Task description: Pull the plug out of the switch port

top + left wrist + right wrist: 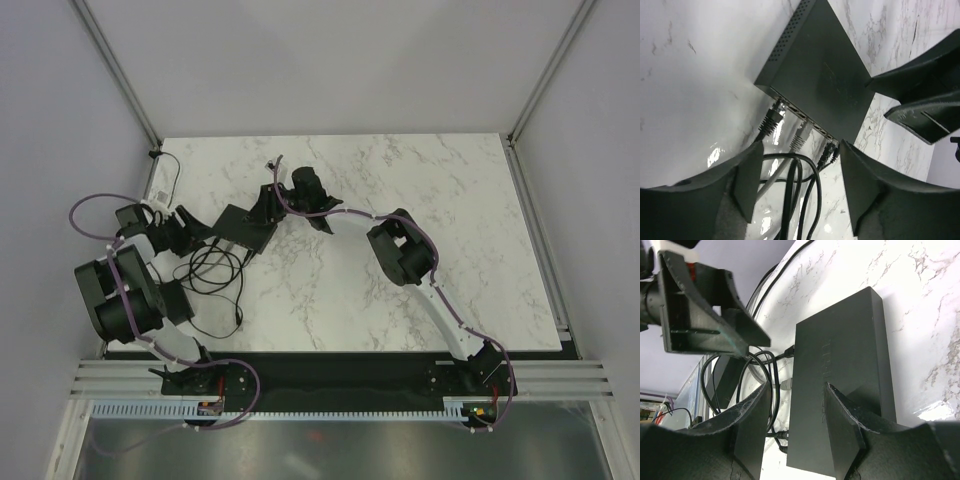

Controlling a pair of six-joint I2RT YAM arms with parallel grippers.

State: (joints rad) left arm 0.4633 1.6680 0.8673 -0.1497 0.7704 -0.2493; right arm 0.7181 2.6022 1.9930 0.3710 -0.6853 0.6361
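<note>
White marble-patterned table, small black object with a black cable at its far-left corner, grey walls behind

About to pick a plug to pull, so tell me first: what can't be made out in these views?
Top external: the switch shows, but its port row and plugs are too small to see.
Left wrist: the end black plug is partly behind one of the left fingers; one plug or two, cannot tell. The cables leave by the bottom edge.
Right wrist: the port openings face away; the nearest black plug is partly behind a right finger.
</note>
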